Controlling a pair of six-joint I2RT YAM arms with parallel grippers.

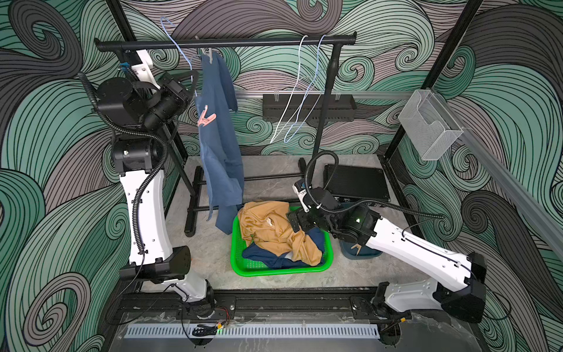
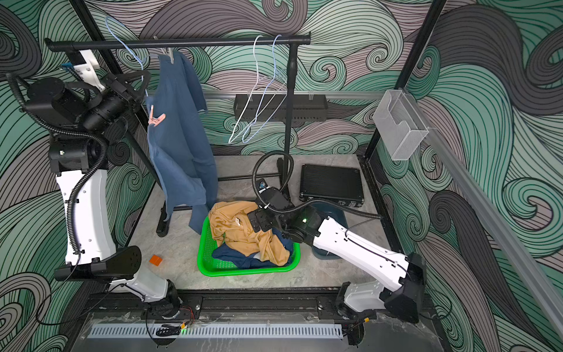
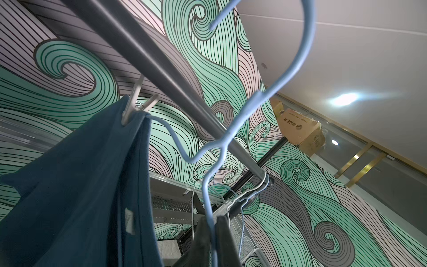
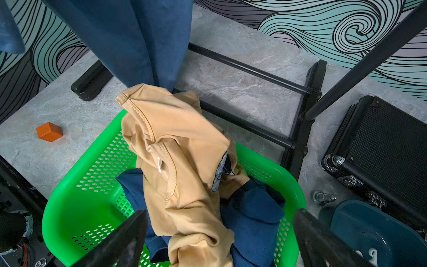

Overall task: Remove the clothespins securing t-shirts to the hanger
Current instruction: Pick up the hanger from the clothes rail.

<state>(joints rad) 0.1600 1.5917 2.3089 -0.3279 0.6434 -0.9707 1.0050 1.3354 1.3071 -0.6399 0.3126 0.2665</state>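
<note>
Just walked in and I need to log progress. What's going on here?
The left gripper is shut on the pale blue hanger and holds up the blue t-shirt. A pink clothespin is clipped on at the shirt's edge and a pale clothespin at its top. The right gripper hangs open over the green basket, where the mustard t-shirt and the navy t-shirt lie in a heap.

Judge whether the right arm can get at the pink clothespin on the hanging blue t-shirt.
Probably yes. The right gripper is open and empty over the green basket, with open air up to the pink clothespin; it is a high reach, near the left arm.
</note>
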